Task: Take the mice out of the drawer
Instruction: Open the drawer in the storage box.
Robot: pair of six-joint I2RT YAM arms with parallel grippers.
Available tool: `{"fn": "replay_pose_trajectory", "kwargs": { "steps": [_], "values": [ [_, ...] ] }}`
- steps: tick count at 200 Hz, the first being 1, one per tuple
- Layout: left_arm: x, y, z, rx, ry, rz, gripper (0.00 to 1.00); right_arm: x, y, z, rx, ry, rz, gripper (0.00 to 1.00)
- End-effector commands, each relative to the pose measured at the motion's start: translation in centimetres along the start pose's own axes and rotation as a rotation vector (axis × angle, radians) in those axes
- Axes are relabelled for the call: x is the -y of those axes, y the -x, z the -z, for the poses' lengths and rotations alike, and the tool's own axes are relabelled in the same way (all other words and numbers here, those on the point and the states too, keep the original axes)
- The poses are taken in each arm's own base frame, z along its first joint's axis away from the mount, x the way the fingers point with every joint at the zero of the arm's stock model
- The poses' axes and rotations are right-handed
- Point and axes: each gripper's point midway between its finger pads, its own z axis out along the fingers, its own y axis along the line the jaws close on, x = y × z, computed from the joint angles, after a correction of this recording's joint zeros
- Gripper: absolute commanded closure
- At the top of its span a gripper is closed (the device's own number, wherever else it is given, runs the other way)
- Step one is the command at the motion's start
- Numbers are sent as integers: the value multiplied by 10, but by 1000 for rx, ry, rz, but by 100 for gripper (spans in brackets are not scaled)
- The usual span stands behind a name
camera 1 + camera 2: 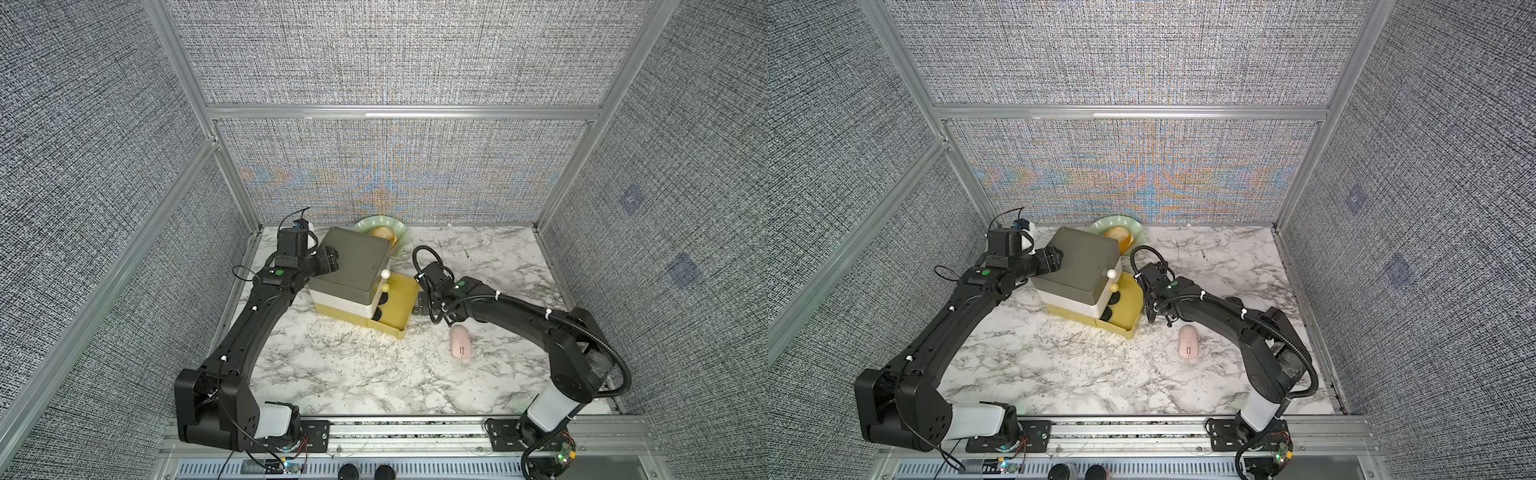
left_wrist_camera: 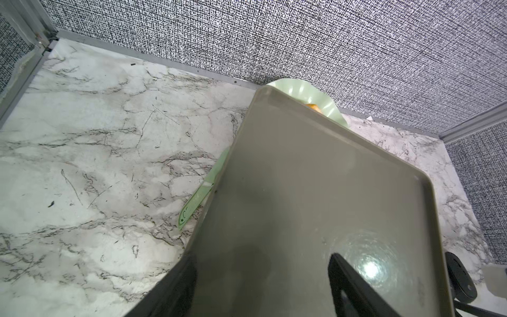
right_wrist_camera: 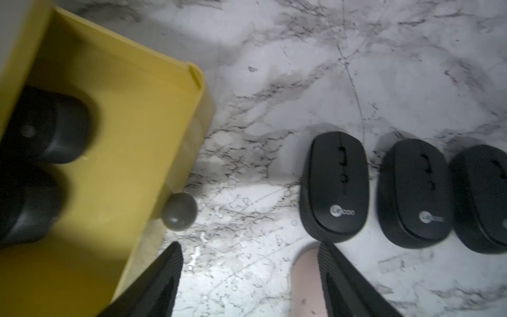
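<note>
Top views: pink mouse (image 1: pixel 460 340) lay on table (image 1: pixel 353 374); left claw (image 1: pixel 332 262) stood at cabinet (image 1: pixel 357 257). Left wrist: jaws straddled its top edge; we could not judge grip. Right wrist: right claw (image 3: pixel 252 274) gaped empty; three black mice (image 3: pixel 333 186) lay outside, two mice (image 3: pixel 46 126) inside drawer (image 3: pixel 123 109).

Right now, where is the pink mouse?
In both top views, the pink mouse lies on the marble table, right of the yellow drawer, beside the right arm.

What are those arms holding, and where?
Right tool: nothing, jaws open. Left tool straddles the grey plastic drawer cabinet at its top edge; whether it grips cannot be told.
</note>
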Motion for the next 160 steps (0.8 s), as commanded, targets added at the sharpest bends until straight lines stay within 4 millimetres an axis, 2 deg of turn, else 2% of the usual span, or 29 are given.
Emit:
{"fn": "replay_pose_trajectory", "kwargs": {
  "steps": [1,21,55,77,160],
  "values": [
    [-11,-34,-1,-134,40,46,22,-31,10,-4,-5,89,3,24],
    [-12,-36,-3,-138,41,47,22,-45,12,-15,-19,76,38,23],
    [-14,-37,-4,-139,53,49,22,-39,1,-34,-47,14,62,22],
    [-17,-39,-6,-143,64,54,22,-27,-7,-37,-53,-27,75,22],
    [-25,-39,-4,-140,110,69,22,27,-30,-24,-66,-145,84,22]
  ]
}}
